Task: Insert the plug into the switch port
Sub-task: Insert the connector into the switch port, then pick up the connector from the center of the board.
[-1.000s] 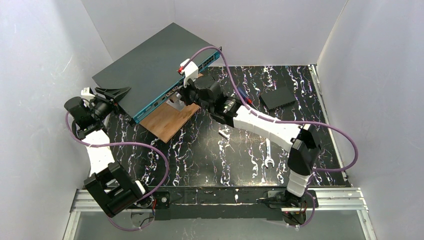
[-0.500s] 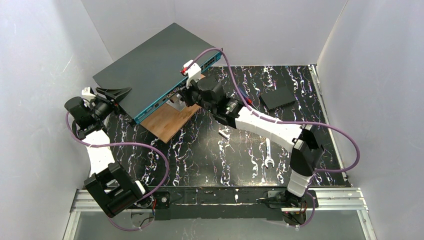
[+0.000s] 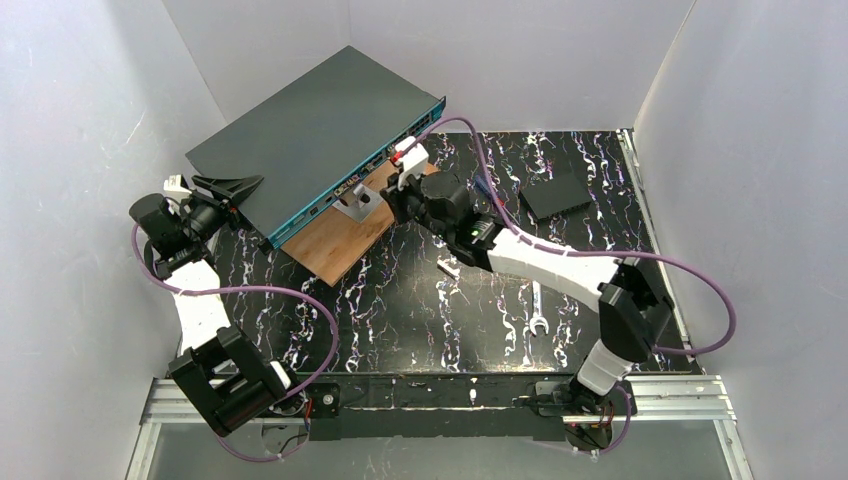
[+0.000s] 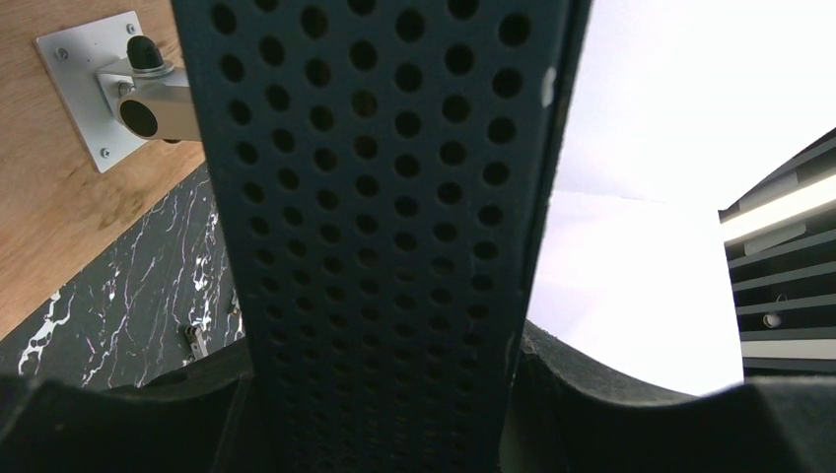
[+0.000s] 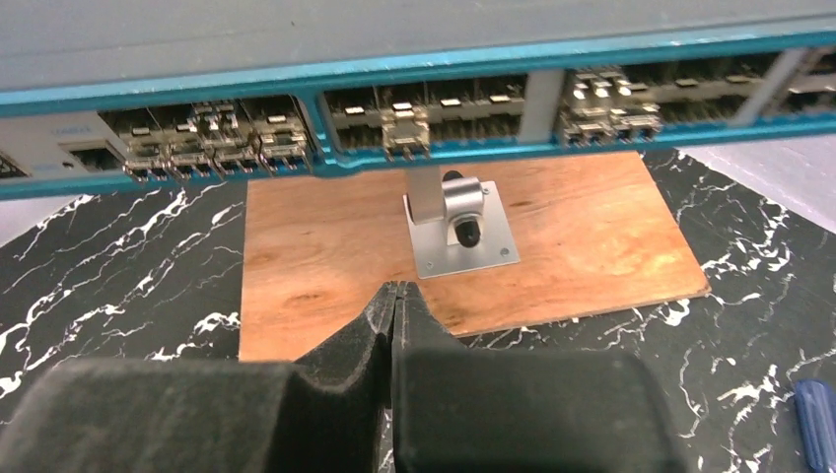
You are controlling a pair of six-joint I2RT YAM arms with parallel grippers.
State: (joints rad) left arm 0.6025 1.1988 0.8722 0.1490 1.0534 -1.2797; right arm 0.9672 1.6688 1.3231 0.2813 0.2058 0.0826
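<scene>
The switch (image 3: pixel 310 130) is a large dark grey box, tilted, with its teal port edge (image 5: pixel 394 69) facing my right arm. My left gripper (image 3: pixel 232 190) is shut on its left end. In the left wrist view the perforated side panel (image 4: pixel 384 227) fills the gap between the fingers. My right gripper (image 3: pixel 395 198) hangs over the wooden board, a short way in front of the ports. It is shut (image 5: pixel 394 291) with nothing between its pads. Several ports hold small metal-fronted fittings (image 5: pixel 406 126). I cannot tell the plug apart from them.
A wooden board (image 3: pixel 330 245) with a small metal bracket (image 5: pixel 458 222) lies under the switch's front edge. A small flat black box (image 3: pixel 556 195) sits at the right rear. A wrench (image 3: pixel 535 310) and a small part (image 3: pixel 448 268) lie mid-table. Purple cables loop around both arms.
My right gripper has drawn back from the switch's port edge, moving right and away from it. The left gripper and the switch have not moved.
</scene>
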